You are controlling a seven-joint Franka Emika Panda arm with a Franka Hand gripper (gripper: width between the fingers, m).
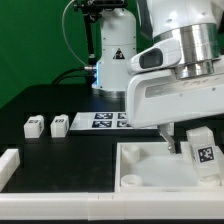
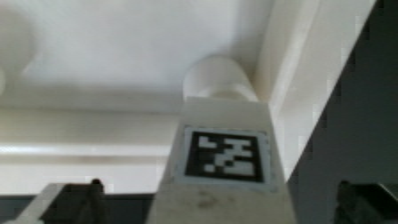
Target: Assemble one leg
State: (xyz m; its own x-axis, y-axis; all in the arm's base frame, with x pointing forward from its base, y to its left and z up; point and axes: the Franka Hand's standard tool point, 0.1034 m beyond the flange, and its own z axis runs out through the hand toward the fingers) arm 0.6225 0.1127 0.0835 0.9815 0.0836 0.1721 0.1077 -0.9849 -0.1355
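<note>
Black worktop (image 1: 60, 100), green backdrop. The arm (image 1: 180, 60) fills the exterior view's right, bent down over the large white panel (image 1: 150, 165), which lies flat at the near edge. The marker board (image 1: 108, 120) lies behind it, untouched.

One leg (image 1: 203, 150) leans to the left at the panel's corner on the exterior view's right, tag facing the camera. In the wrist view its far end meets a rounded corner socket. Whether it is fully seated I cannot tell.

Two spare legs (image 1: 33, 125) (image 1: 59, 124) lie on the worktop at the exterior view's left, well apart from the panel.

Tool (image 2: 217, 208): jaws spread wide, one dark fingertip on each side of the leg, pinching nothing.

Judgement: the leg is placed in its socket, so the task is nearly done. What may be left is tightening, or only backing away.
</note>
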